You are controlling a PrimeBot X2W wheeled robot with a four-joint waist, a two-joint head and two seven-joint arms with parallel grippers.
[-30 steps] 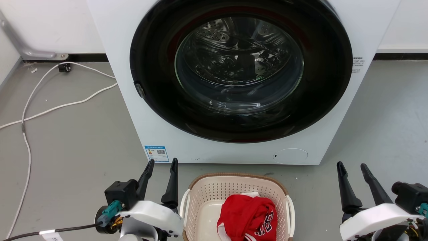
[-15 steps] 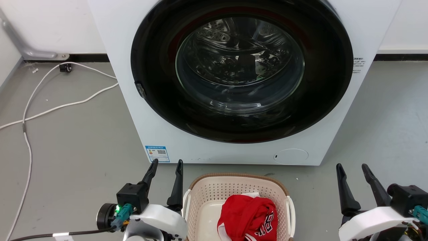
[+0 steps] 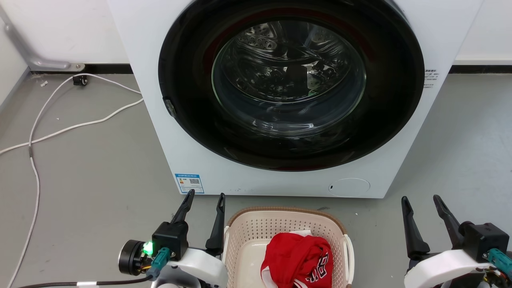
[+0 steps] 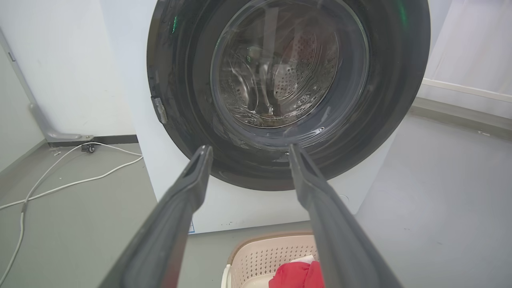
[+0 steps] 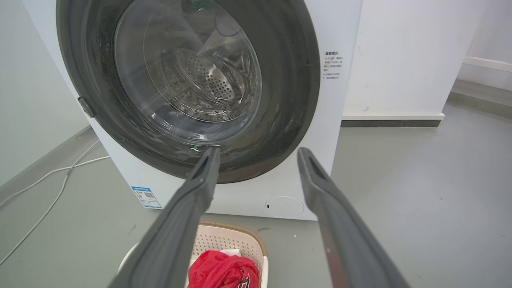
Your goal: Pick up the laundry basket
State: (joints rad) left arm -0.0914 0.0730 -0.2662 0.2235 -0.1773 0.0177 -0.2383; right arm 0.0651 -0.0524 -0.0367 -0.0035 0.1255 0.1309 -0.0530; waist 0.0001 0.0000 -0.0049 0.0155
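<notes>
Left gripper, jaws parted, sits just left of the laundry basket; right gripper, likewise parted, well right. Each should clasp a white handle, lifting evenly.

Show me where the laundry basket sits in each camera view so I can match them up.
Head view: laundry basket at bottom centre, just right of the left end effector.
Left wrist view: laundry basket at the bottom edge, near centre.
Right wrist view: laundry basket at the bottom edge, left of centre.
Shared landmark: the red garment inside it.
</notes>
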